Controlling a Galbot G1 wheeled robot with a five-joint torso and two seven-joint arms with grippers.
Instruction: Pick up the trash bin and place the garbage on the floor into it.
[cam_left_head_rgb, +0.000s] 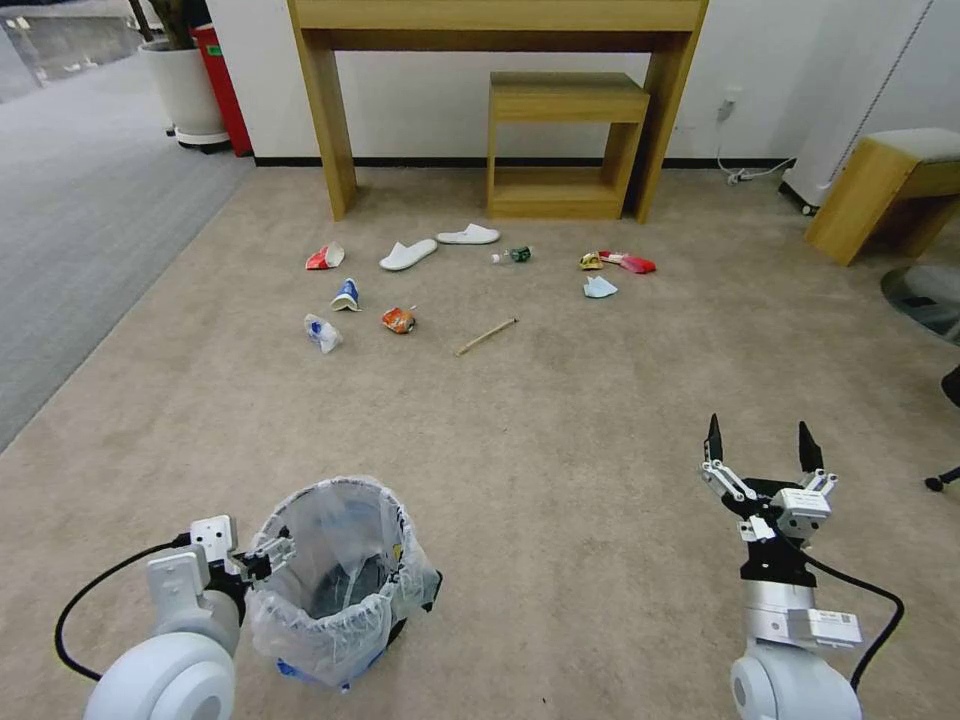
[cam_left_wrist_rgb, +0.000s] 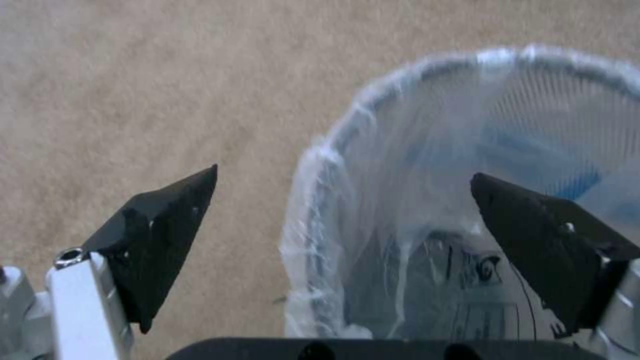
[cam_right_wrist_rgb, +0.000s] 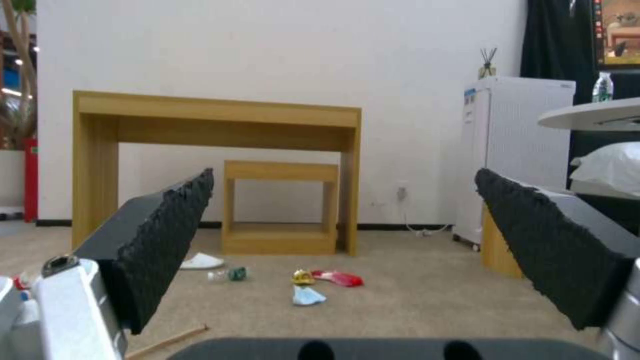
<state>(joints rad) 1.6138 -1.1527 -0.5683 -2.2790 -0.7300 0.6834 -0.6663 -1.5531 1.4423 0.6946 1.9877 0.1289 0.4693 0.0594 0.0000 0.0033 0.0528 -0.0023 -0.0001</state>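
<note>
The trash bin (cam_left_head_rgb: 335, 575), black with a crinkled clear bag over its rim, stands on the beige floor (cam_left_head_rgb: 560, 430) at the near left. My left gripper (cam_left_head_rgb: 275, 550) is open at its rim; in the left wrist view the gripper (cam_left_wrist_rgb: 345, 172) straddles the bin's rim (cam_left_wrist_rgb: 320, 165), one finger outside, one inside. My right gripper (cam_left_head_rgb: 758, 445) hangs open and empty at the near right. The garbage lies farther ahead: a red-white cup (cam_left_head_rgb: 325, 258), white slippers (cam_left_head_rgb: 408, 254), a blue-white cup (cam_left_head_rgb: 346, 295), an orange can (cam_left_head_rgb: 398, 320), a plastic bottle (cam_left_head_rgb: 322, 333), a wooden stick (cam_left_head_rgb: 486, 337) and wrappers (cam_left_head_rgb: 617, 262).
A wooden desk (cam_left_head_rgb: 330, 120) with a small wooden shelf (cam_left_head_rgb: 560, 150) under it stands against the far wall. Grey carpet (cam_left_head_rgb: 90, 230) borders the left. A wooden bench (cam_left_head_rgb: 880, 190) and a chair's base (cam_left_head_rgb: 940, 480) stand at the right. Open carpet separates me from the litter.
</note>
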